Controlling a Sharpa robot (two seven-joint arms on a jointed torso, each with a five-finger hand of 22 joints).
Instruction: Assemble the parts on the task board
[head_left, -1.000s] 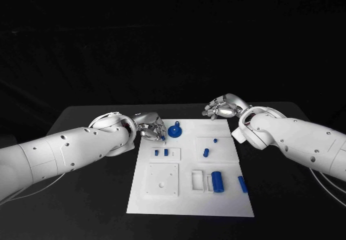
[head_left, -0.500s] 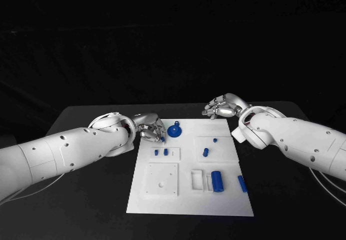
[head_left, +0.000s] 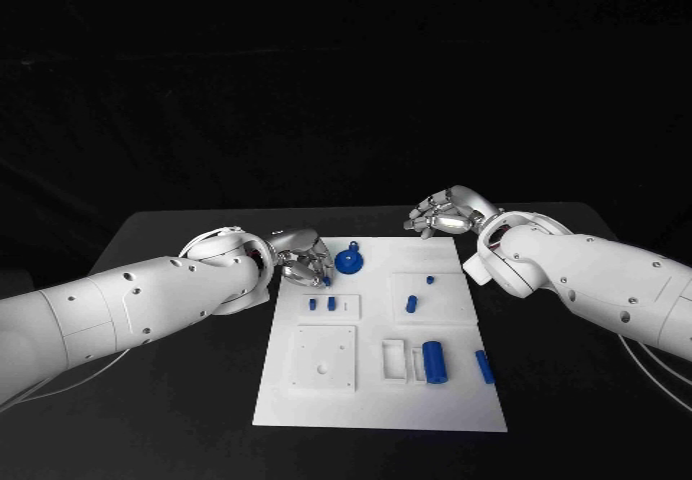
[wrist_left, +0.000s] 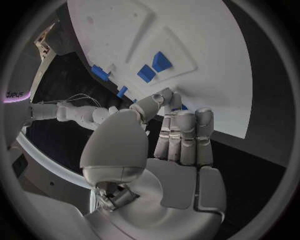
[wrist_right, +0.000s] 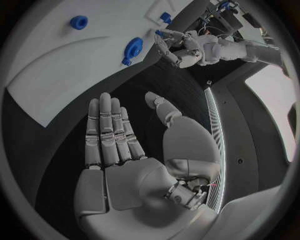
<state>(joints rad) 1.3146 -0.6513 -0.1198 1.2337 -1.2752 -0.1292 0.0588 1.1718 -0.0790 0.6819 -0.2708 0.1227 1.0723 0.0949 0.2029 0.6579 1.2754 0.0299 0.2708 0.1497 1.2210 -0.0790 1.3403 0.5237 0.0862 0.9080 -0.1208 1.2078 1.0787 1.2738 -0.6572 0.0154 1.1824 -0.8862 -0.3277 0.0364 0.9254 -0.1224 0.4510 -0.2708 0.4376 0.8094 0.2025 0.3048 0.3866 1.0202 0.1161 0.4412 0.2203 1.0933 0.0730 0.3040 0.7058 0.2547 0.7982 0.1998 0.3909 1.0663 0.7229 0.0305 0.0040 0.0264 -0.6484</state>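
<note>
No brand, label or readable writing shows on the white rectangular task board (head_left: 378, 400) or on any of its parts.

The left silver many-fingered hand (head_left: 300, 259) sits at the board's 10 o'clock corner, over its left edge. In the left wrist view its fingers (wrist_left: 185, 136) are curled and pressed side by side, while the thumb bends in toward them; a small blue bit shows right at the thumb tip, but I cannot tell whether it is pinched there or merely lies behind on the board.

The right silver many-fingered hand (head_left: 446, 216) hovers over the black table (head_left: 173, 400) off the board's 1 o'clock corner, apart from the plate. The right wrist view shows its palm flat, fingers (wrist_right: 109, 132) stretched out together and the thumb standing off to one side, with nothing in it.

On the board, a round blue knob-shaped part with a small stem (head_left: 349, 262) lies toward 11 o'clock, just beside the left hand. Two small blue blocks (head_left: 323, 304) stand in a raised white pad at 9 o'clock. A short blue peg (head_left: 411, 304) rests near the centre, with a tiny blue stud (head_left: 430, 282) just beyond it toward 1 o'clock. A blue cylinder (head_left: 434, 363) lies toward 5 o'clock, just beside a white rectangular frame (head_left: 394, 360), and a slim blue bar (head_left: 485, 368) lies near the right edge at 4 o'clock. A white square recessed plate (head_left: 323, 359) sits at 7 o'clock.
</note>
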